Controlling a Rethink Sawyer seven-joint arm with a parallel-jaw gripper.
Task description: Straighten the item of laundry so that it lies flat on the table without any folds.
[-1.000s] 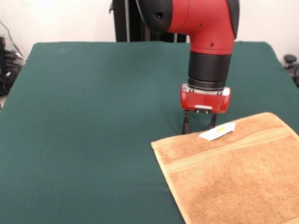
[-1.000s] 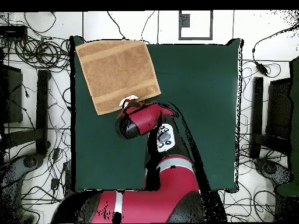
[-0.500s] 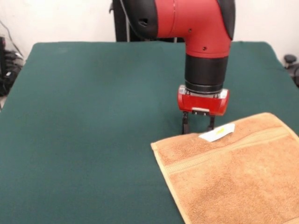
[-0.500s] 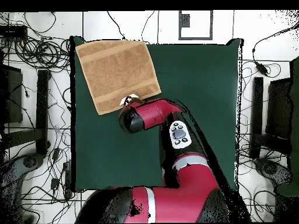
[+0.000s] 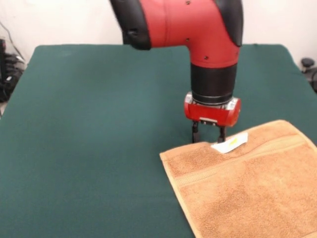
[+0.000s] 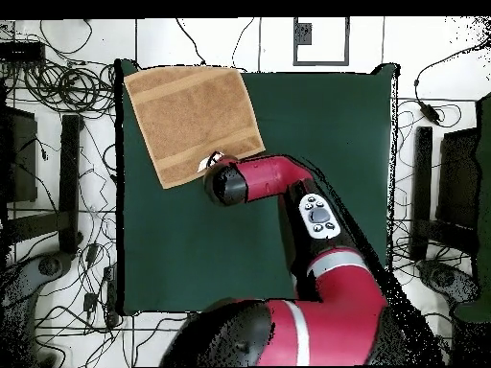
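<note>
The tan-orange towel [image 5: 247, 191] lies spread out and slightly skewed at the near right of the green table [image 5: 94, 129], with its white label [image 5: 229, 144] on the far hem. My gripper [image 5: 208, 137] stands upright at that hem, just left of the label, open, its two dark fingers [image 5: 194, 133] apart with tips at the towel's edge. From overhead the towel [image 6: 192, 120] fills the table's [image 6: 326, 163] upper left corner. There the red wrist [image 6: 228, 182] hides the fingers, right beside the label [image 6: 208, 162].
The towel's outer corner lies at the table's edge [image 6: 125, 81]. Cables [image 6: 58, 86] and dark stands [image 6: 69, 182] surround the table on the floor. The red arm [image 6: 316, 230] crosses the table's middle.
The gripper has barely moved, its fingers staying at the same spot by the towel's hem. The arm's upper links have swung sideways. The towel has not moved.
</note>
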